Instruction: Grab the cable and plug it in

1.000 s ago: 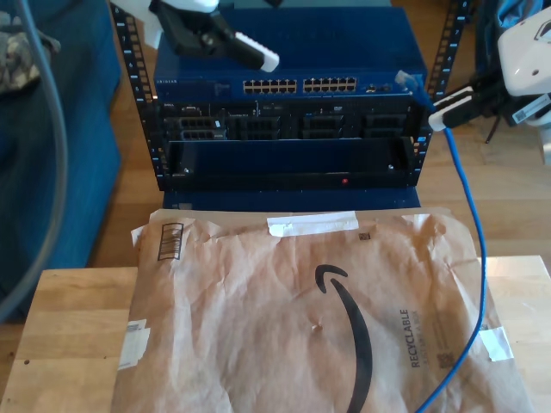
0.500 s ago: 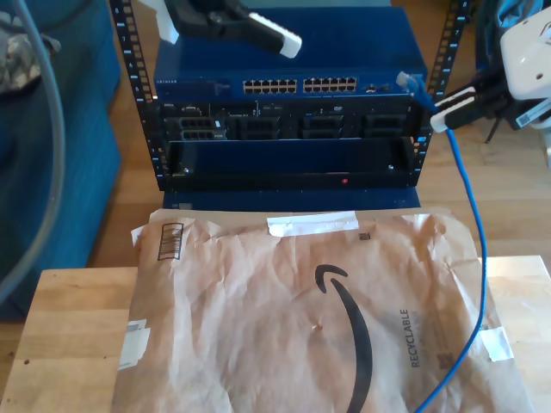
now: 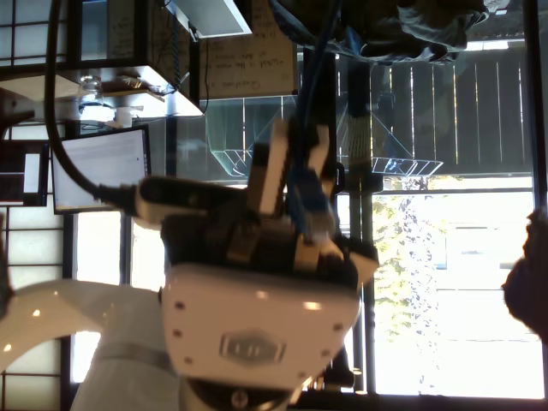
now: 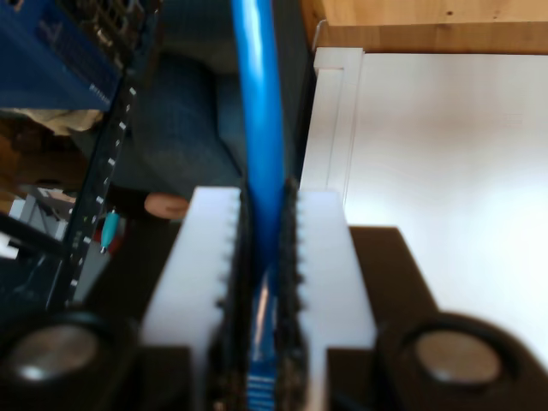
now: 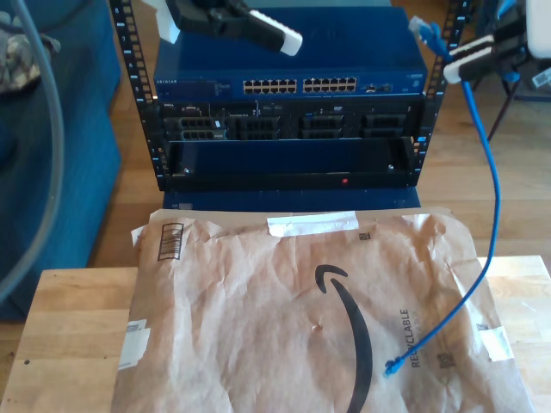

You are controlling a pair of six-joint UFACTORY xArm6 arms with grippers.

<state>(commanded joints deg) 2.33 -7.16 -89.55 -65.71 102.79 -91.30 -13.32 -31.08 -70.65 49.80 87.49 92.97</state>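
The bench (image 5: 69,344) is mostly hidden under a crumpled paper mailer (image 5: 284,344); behind it stands a blue rack (image 5: 284,95) of network gear, its ports in plain view; an arm (image 5: 232,21) is cut off by the exterior view's top edge, and I cannot tell how wide its gripper stands; my second gripper (image 5: 465,62) sits at the exterior view's upper right, beside the rack's top corner, pinched narrow on the cable (image 5: 492,198); one plug (image 5: 424,30) pokes just past the gripper; the cable hangs clear of the rack; its free plug (image 5: 392,368) rests on the mailer.
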